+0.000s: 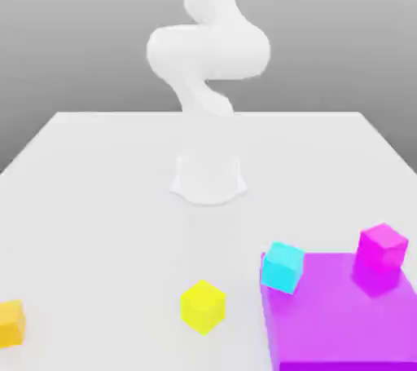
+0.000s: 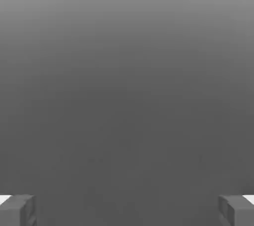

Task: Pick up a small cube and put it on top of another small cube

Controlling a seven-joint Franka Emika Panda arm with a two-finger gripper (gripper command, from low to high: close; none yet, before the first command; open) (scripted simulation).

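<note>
The Panda's end effector (image 2: 127, 211) stands wide open in the hand view, its two fingers well apart with nothing between them. On the white desk (image 1: 106, 223), a yellow cube (image 1: 203, 306) sits near a broad purple block (image 1: 346, 312), on the block's side toward the exterior view's left. A cyan cube (image 1: 283, 267) and a magenta cube (image 1: 382, 248) rest on the block, apart from each other. An orange cube (image 1: 10, 324) lies at the exterior view's left edge, partly cut off. The white arm (image 1: 208, 51) rises behind them.
</note>
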